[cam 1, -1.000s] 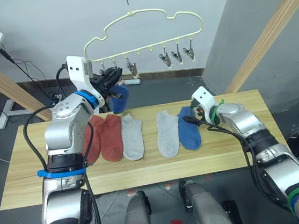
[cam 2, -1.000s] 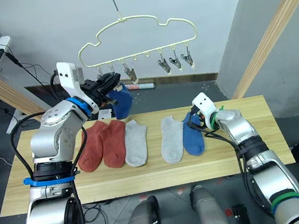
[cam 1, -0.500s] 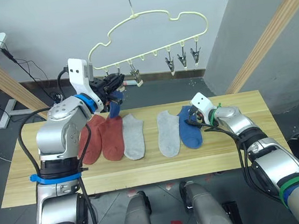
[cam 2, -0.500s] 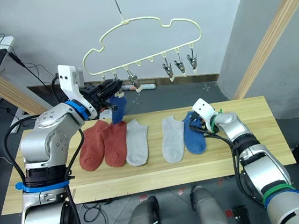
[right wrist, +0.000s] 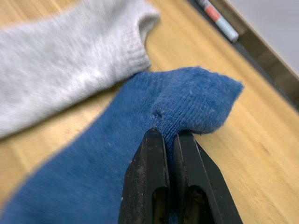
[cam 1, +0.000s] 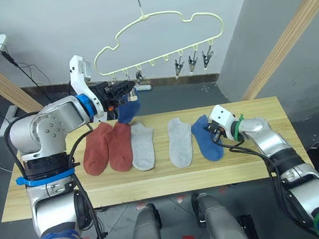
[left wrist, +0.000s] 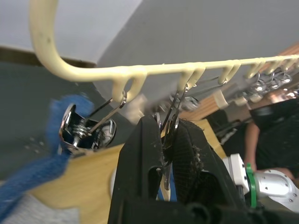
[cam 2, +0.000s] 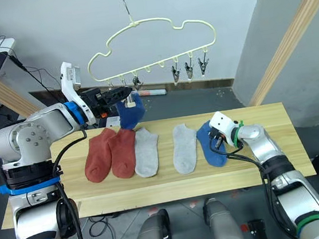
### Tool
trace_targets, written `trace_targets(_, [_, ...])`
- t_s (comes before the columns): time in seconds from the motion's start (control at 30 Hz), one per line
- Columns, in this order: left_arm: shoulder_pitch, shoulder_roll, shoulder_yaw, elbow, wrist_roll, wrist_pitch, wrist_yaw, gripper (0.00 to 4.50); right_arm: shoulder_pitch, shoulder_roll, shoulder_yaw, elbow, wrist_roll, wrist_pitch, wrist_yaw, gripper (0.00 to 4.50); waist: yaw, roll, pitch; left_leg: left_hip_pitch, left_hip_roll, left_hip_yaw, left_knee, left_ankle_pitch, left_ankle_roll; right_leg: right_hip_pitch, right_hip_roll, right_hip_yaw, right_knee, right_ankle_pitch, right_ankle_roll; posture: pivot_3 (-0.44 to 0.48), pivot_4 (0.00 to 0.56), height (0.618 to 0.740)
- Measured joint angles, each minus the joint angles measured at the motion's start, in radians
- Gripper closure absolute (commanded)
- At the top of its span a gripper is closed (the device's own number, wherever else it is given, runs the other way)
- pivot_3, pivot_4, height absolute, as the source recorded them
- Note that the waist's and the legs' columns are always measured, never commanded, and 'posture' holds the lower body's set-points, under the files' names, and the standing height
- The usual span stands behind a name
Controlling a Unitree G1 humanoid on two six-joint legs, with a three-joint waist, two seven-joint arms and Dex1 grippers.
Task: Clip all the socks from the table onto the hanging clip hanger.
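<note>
- While the clip hanger (cam 1: 159, 39) hangs by its thin hook above the far side of the tabletop (cam 1: 155, 180), the left hand (cam 1: 126, 88) is raised to its left end, just under the row of small metal clips.
- In the left wrist view, the left hand's fingers (left wrist: 140, 158) are seen pressed narrowly together on the second clip (left wrist: 172, 112), beside the first clip (left wrist: 86, 130).
- A blue sock (cam 1: 128, 110) is seen hanging just beside the left hand, under the hanger's left end; whether it is fixed in a clip cannot be told.
- On the tabletop, two rust-red socks (cam 1: 106, 148) lie side by side at the left, with a light grey sock (cam 1: 143, 147) touching them.
- A second grey sock (cam 1: 180, 142) and a second blue sock (cam 1: 206, 139) lie right of the middle.
- The right hand (right wrist: 169, 140) is held low at the tabletop, its fingers closed narrowly on the far edge of that blue sock.
</note>
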Motion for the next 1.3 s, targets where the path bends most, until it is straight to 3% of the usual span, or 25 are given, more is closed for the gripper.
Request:
trace_targets(0.17, [-0.075,-0.054,0.176,0.098,-0.121,0.236,0.079,4.26,0.062,-0.116,-0.022,-0.567,0.206,0.399,0.166,4.45,-0.003,0.0,0.0,0.0,0.0,-0.002,0.001,0.0,0.0,0.0,0.001,-0.001,0.0,0.0,0.0,-0.052,0.316,0.74])
trace_targets(0.33, [-0.117,-0.108,0.274,0.154,-0.149,0.312,0.159,4.26,0.038,-0.006,0.005,-0.753,0.334,0.601,0.138,4.45,0.0,0.0,0.0,-0.001,0.0,-0.004,0.003,0.0,0.0,0.0,0.001,-0.002,0.001,0.0,0.0,-0.058,0.309,0.74])
trace_targets(0.47, [-0.138,-0.124,0.334,0.179,-0.15,0.325,0.204,4.26,0.001,0.077,0.023,-0.743,0.34,0.645,0.055,4.45,0.0,0.0,0.0,-0.002,-0.001,-0.002,0.005,0.0,0.0,0.0,-0.001,-0.001,0.001,0.0,0.001,-0.058,0.306,0.74])
trace_targets(0.63, [-0.152,-0.148,0.354,0.187,-0.156,0.351,0.228,4.26,-0.063,0.181,0.069,-0.597,0.305,0.592,-0.033,4.45,0.0,0.0,0.0,-0.003,-0.001,-0.002,0.005,0.0,0.0,-0.001,-0.001,-0.002,0.0,0.0,0.001,-0.055,0.302,0.74])
trace_targets(0.87, [-0.159,-0.149,0.379,0.194,-0.167,0.379,0.244,4.26,-0.155,0.236,0.063,-0.502,0.302,0.549,-0.064,4.45,0.0,0.0,0.0,-0.004,-0.001,-0.003,0.004,0.0,0.0,-0.002,-0.001,-0.002,0.0,0.0,0.001,-0.053,0.302,0.74])
trace_targets(1.3, [-0.158,-0.149,0.388,0.188,-0.168,0.383,0.247,4.26,-0.183,0.247,0.032,-0.49,0.335,0.557,-0.067,4.45,0.0,0.0,0.0,-0.004,-0.001,-0.003,0.004,0.0,0.0,-0.002,-0.001,-0.003,0.0,0.0,0.001,-0.047,0.314,0.74])
